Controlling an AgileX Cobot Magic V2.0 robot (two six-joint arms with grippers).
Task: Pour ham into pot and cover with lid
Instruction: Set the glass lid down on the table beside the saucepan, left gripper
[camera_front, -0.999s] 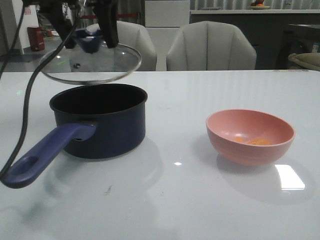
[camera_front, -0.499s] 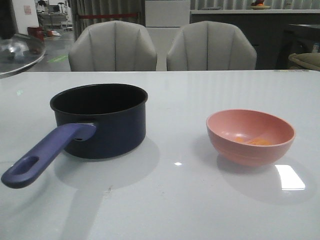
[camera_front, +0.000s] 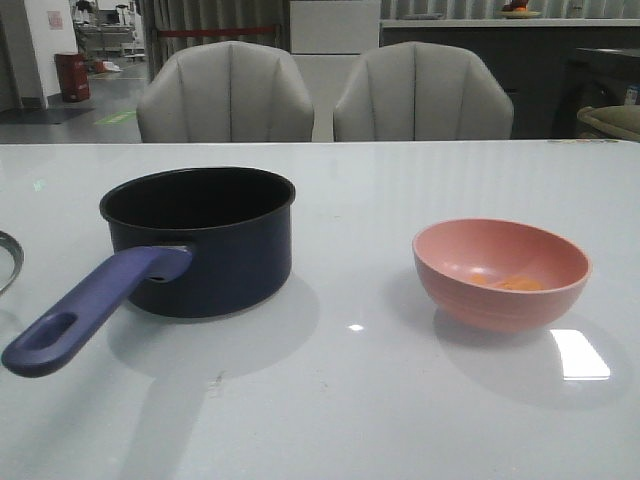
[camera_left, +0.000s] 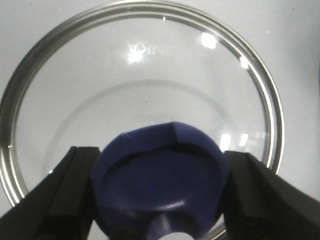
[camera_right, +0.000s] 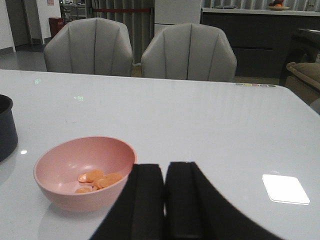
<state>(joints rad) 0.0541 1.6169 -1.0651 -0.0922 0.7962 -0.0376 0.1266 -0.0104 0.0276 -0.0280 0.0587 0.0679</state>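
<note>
The dark navy pot (camera_front: 205, 240) stands uncovered left of centre on the table, its purple-blue handle (camera_front: 85, 310) pointing toward the front left. Orange ham pieces (camera_right: 97, 181) lie in the pink bowl (camera_front: 500, 272), (camera_right: 82, 172) to the right. Only a sliver of the glass lid (camera_front: 8, 262) shows low at the front view's far left edge. In the left wrist view the whole lid (camera_left: 145, 100) lies below my left gripper (camera_left: 161, 152), which is shut on its purple-blue knob (camera_left: 160, 185). My right gripper (camera_right: 164, 167) is shut and empty, just right of the bowl.
Two grey chairs (camera_front: 225, 92), (camera_front: 422, 92) stand behind the white table's far edge (camera_front: 330, 143). Neither arm shows in the front view.
The lid, held above the pot a second ago, has swung left and come down to table level at the far left. Pot and bowl have not moved.
</note>
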